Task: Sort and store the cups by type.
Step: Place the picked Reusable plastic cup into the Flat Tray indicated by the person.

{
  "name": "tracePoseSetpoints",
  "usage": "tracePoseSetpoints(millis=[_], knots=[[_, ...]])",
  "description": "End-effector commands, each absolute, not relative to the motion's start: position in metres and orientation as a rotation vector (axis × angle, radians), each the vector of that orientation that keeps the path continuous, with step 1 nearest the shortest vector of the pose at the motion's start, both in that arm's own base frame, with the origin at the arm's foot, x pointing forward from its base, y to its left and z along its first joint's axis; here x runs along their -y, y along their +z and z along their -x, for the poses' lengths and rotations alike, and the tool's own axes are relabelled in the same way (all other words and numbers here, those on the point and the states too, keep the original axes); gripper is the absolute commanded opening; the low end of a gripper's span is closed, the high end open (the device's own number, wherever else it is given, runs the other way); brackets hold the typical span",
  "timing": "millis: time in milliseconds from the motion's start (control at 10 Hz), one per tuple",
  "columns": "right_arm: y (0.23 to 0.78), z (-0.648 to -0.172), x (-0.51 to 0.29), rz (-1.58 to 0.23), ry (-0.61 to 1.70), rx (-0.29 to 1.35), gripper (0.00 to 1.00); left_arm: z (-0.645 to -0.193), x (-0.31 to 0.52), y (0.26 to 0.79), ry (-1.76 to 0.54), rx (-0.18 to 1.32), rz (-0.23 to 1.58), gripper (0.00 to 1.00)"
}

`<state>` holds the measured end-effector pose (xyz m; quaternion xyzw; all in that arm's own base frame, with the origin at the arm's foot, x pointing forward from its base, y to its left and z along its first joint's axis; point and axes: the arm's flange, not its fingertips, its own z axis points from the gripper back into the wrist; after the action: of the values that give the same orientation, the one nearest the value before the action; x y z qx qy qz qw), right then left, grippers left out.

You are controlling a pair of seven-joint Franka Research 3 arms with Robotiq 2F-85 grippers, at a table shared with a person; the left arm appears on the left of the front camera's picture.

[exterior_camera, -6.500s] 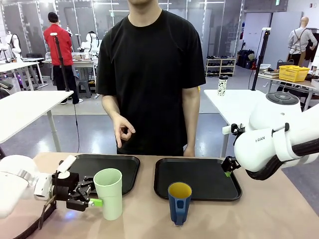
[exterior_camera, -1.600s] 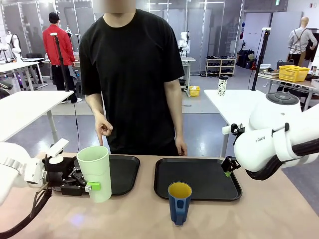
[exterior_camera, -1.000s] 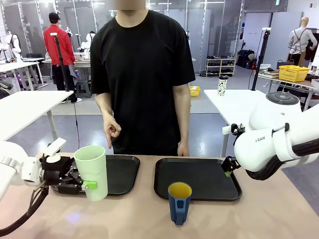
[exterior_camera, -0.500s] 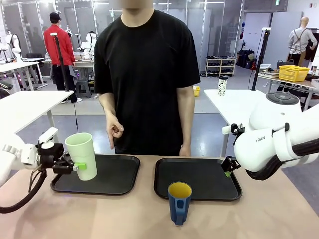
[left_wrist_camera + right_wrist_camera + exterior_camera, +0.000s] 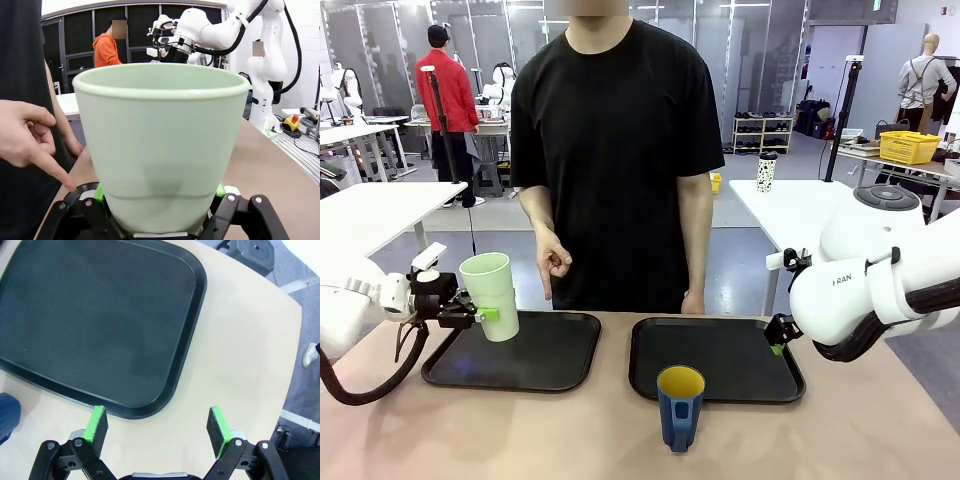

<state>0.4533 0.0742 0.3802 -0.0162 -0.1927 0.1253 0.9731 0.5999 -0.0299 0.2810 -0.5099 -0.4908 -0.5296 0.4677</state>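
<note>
My left gripper [image 5: 480, 314] is shut on the pale green tumbler [image 5: 490, 295], which hangs slightly tilted above the left part of the left black tray [image 5: 545, 358]. In the left wrist view the tumbler [image 5: 161, 145] sits between my green pads [image 5: 102, 192]. The dark blue mug [image 5: 680, 406] with a yellow inside stands on the table in front of the right black tray [image 5: 720, 360]; an edge of the mug [image 5: 7, 417] is in the right wrist view. My right gripper [image 5: 157, 427] is open above the table just beyond the right tray's corner [image 5: 150, 407].
A person in a black shirt stands at the far side, one hand [image 5: 552, 262] pointing down toward the left tray and seen close to the tumbler as a hand [image 5: 27, 137] in the left wrist view. The other hand [image 5: 698, 302] rests at the table's far edge.
My left gripper has lifted the tumbler from the table's front and carried it back and left, over the left tray. The right arm and the mug have stayed still.
</note>
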Motion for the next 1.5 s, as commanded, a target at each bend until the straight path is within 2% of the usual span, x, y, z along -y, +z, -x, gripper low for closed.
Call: tracePoseSetpoints(millis=[0,500,1400], knots=[[0.381,-0.454,-0.074,0.034,0.256,0.39,1.0,-0.606,0.028,0.29,-1.273,1.185,1.264,0.84],[0.381,-0.454,-0.074,0.034,0.256,0.39,1.0,-0.601,0.029,0.281,-1.292,1.194,1.253,0.84],[0.381,-0.454,-0.074,0.034,0.256,0.39,1.0,-0.635,0.044,0.232,-1.36,1.148,1.317,0.84]])
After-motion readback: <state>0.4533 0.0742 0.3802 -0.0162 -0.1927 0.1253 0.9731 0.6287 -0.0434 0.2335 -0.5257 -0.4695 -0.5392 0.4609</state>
